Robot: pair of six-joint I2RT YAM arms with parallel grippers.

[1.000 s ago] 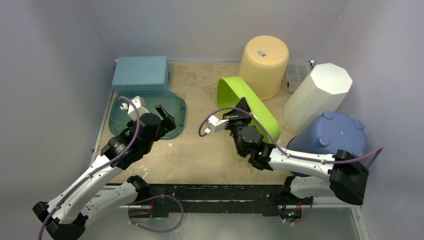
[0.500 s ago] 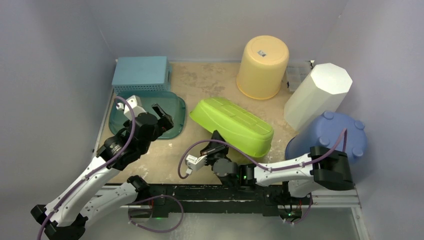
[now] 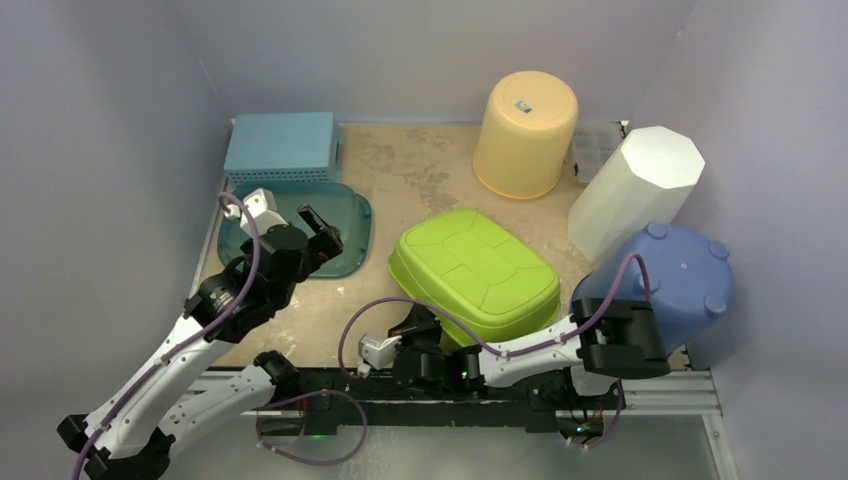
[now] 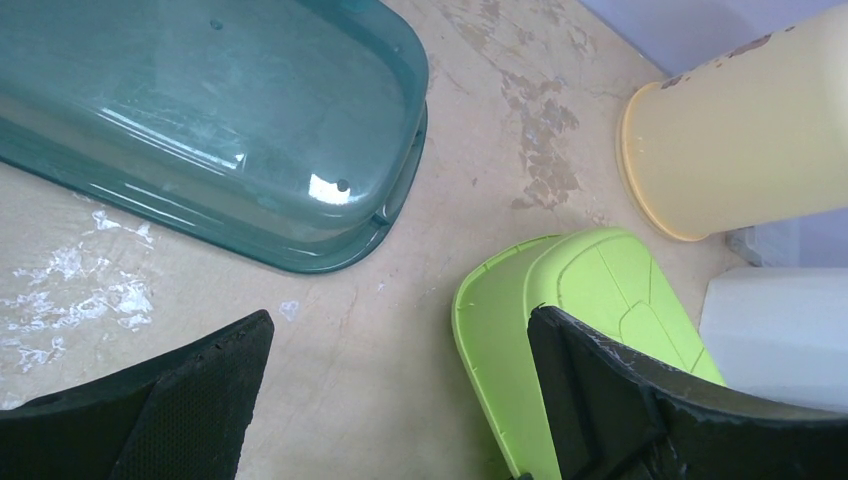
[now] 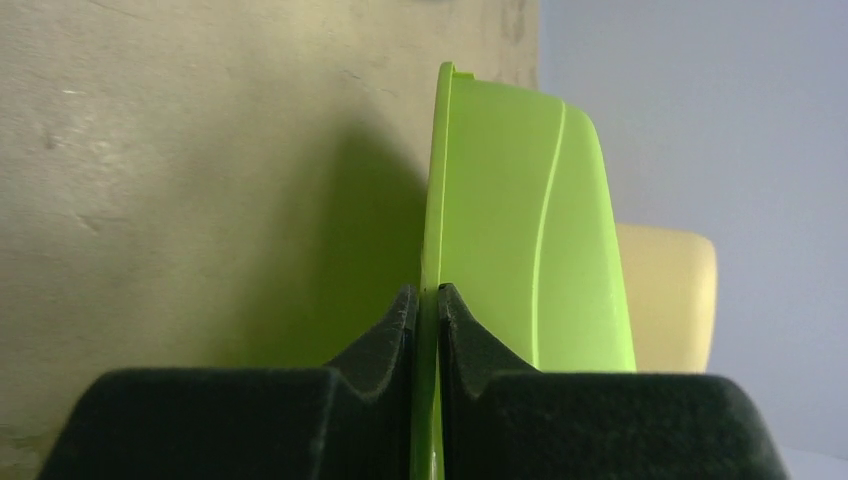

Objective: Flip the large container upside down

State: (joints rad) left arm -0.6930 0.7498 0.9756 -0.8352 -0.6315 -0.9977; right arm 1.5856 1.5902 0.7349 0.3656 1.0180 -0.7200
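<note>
Task thing: the big lime-green container (image 3: 473, 272) is about mid-table (image 3: 400, 170), ribbed bottom facing up and opening facing down. So yeah, it's basically flipped.
Near rim: can't tell if that edge is flat on the table or a touch off it.
Right side: the right hand (image 3: 418, 322) is low at the near-left corner of the container, pinched together on the thin rim. In the wrist view the rim runs straight between the two black pads (image 5: 385, 340), and both press on it.
Right arm: stretched low along the near edge of the table, purple cable looping over it.
Left side: the left hand (image 3: 310, 235) hangs above the near edge of the teal tub (image 3: 345, 215), fingers spread as wide as they go with nothing between them. Its wrist view shows mostly bare tabletop in the gap, with the green container's edge in the background by the right pad.
Teal tub: see-through and bottom-up, left of the green one with a strip of table between them, not touching.
Back left: a light-blue perforated box (image 3: 282, 145) sits in the corner, right behind the teal tub.
Back middle: a pale yellow bucket (image 3: 525, 125) is mouth down with a small sticker on its base, apart from the green container.
Right edge: a white octagonal bin (image 3: 635, 190) stands upright. Just in front of it is a blue tub (image 3: 665, 275) with round knobs on its upturned base.
Blue tub vs green: near each other at the green one's right end, but whether they touch is hidden by the arm.
</note>
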